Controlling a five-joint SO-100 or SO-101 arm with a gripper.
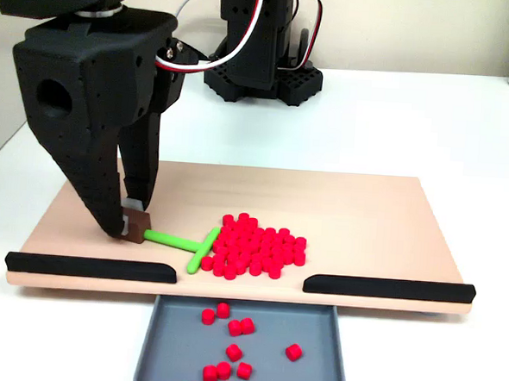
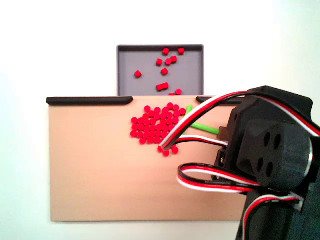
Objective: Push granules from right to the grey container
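Black two-finger gripper (image 1: 131,226) clenched on green T-shaped plastic pusher (image 1: 186,242), handle lying left-right, crossbar against red plastic granules (image 1: 258,246); shallow grey plastic container (image 1: 163,340) below board gap.

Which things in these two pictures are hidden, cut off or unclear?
- Gripper closure on the green pusher: in one fixed view the fingertips cover the handle end; in the other the arm hides it.
- Grey tray: its far edge is hidden under the board.
- Granules: cables cross the pile's right side, so no count.
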